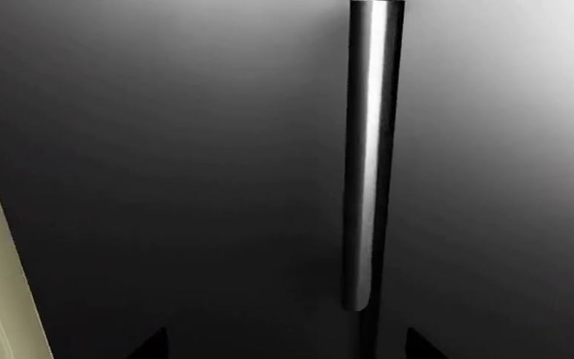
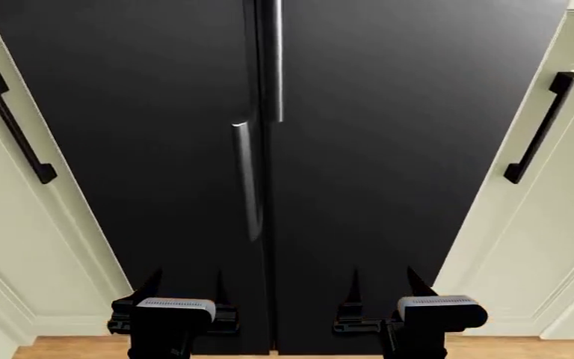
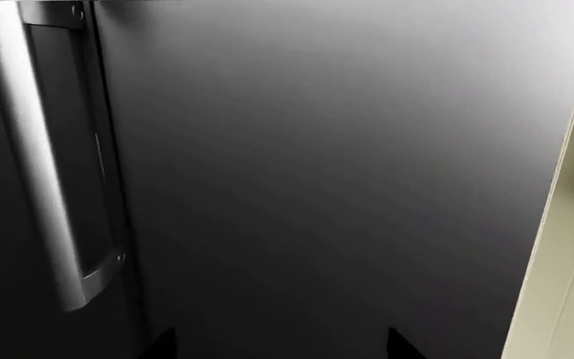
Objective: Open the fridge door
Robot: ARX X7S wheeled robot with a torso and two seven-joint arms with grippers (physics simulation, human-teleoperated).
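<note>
The fridge door (image 2: pixel 406 149) is the wider glossy black door on the right and stands shut. Its slim silver handle (image 2: pixel 278 60) runs high beside the centre seam. In the right wrist view this door (image 3: pixel 347 187) fills most of the frame. My right gripper (image 2: pixel 385 288) is open low in front of it, holding nothing, with dark fingertips (image 3: pixel 402 345) well below the handle. My left gripper (image 2: pixel 182 288) is open too, facing the narrower black door (image 2: pixel 137 149). In the left wrist view my left gripper (image 1: pixel 287 345) shows only its fingertips (image 1: pixel 152 345).
The narrower door's lower-set silver handle (image 2: pixel 248 179) appears in both wrist views (image 1: pixel 370 164) (image 3: pixel 38 164). Cream cabinet doors flank the fridge, with black handles on the left (image 2: pixel 16 127) and right (image 2: pixel 538 127). A strip of wooden floor (image 2: pixel 68 348) lies below.
</note>
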